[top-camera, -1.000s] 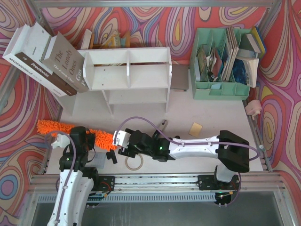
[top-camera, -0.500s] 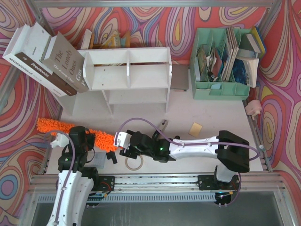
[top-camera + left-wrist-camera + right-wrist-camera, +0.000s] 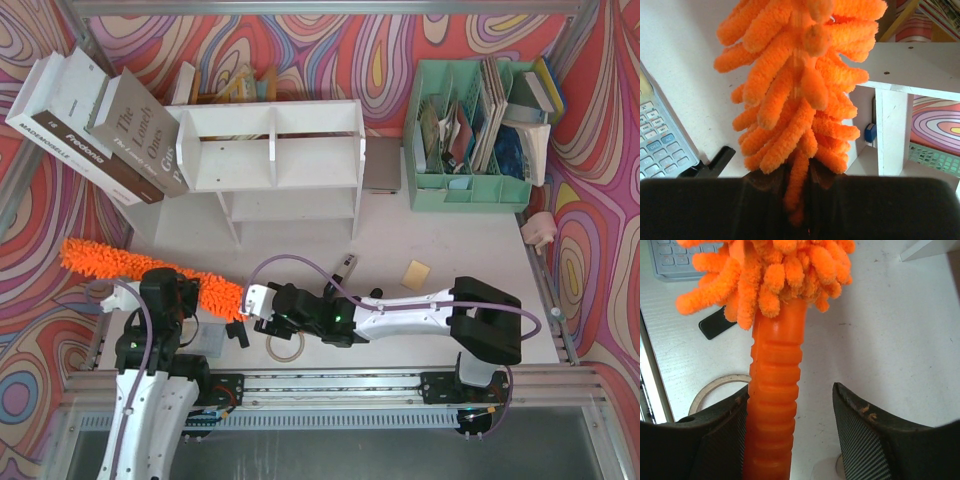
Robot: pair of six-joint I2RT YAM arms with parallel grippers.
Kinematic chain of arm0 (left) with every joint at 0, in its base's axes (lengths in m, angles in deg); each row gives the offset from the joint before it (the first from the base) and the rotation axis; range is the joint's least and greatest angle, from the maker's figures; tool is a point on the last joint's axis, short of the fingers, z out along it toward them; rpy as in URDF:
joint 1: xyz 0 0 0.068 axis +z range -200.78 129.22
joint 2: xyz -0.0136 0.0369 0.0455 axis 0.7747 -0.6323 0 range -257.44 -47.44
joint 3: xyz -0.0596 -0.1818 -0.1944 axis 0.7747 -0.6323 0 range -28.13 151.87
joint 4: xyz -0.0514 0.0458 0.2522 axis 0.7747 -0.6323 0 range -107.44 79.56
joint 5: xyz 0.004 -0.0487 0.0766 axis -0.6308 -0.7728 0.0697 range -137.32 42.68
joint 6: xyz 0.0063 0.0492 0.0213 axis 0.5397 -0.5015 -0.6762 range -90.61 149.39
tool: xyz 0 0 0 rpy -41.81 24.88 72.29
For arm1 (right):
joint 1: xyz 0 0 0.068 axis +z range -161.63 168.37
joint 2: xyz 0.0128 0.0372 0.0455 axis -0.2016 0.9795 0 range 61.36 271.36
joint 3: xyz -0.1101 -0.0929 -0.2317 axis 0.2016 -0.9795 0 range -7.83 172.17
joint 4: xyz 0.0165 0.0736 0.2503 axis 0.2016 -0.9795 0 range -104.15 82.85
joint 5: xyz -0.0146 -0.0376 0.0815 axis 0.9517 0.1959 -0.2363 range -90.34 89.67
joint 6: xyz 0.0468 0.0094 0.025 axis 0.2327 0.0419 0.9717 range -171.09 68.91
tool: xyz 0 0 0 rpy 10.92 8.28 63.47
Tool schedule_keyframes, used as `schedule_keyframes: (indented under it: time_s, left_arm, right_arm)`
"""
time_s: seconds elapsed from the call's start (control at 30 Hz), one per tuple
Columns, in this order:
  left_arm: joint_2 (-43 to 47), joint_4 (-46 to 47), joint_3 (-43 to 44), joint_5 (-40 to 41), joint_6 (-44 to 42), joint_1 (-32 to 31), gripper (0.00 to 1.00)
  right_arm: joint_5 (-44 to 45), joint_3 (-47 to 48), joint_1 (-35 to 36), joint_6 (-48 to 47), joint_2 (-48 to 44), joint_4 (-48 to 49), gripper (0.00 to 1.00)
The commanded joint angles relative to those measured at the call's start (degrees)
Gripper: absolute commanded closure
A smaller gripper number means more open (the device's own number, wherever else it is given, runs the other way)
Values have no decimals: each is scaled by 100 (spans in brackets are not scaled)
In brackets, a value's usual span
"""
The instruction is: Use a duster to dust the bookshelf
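Top view shows your left gripper [image 3: 185, 292] clamped on the fluff of the duster [image 3: 150, 268], well short of the bookshelf [image 3: 270, 150], steadying it so your right gripper [image 3: 790, 395], jaws part-open either side of the handle [image 3: 772, 390], can take hold.

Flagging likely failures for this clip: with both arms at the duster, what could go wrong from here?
The right gripper has its jaws open around the handle, which lies against one jaw; closing may push it sideways. The left gripper grips the duster by its soft fibres, so it may slip. The duster's far end juts left, below the leaning books; a swing might knock them.
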Motion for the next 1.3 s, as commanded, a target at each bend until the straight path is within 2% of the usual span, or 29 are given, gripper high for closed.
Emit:
schedule_keyframes:
  time_s: [0.0, 0.27, 0.4, 0.6, 0.77, 1.0, 1.1, 1.27]
  left_arm:
    - [69, 31, 142, -252, 327, -144, 100]
    - [102, -29, 242, -222, 427, -330, 100]
    - [158, -40, 262, -241, 502, -379, 100]
    - [179, -94, 308, -269, 549, -399, 100]
    - [208, -122, 236, -271, 601, -399, 100]
    - [224, -164, 219, -188, 573, -399, 100]
    - [206, -160, 204, -61, 424, -399, 100]
    - [-18, -38, 97, 112, 136, -399, 100]
  right_arm:
    - [187, 182, 35, 103, 150, 79, 45]
    - [198, 287, 36, 133, 269, 76, 53]
    - [234, 295, 35, 132, 273, 78, 60]
    - [274, 278, 44, 130, 272, 44, 79]
    - [344, 252, 44, 156, 252, 80, 100]
    - [282, 140, 49, 165, 137, 201, 100]
    - [146, 15, 48, 167, -19, 368, 78]
    - [-170, -334, 53, 186, -645, 844, 50]
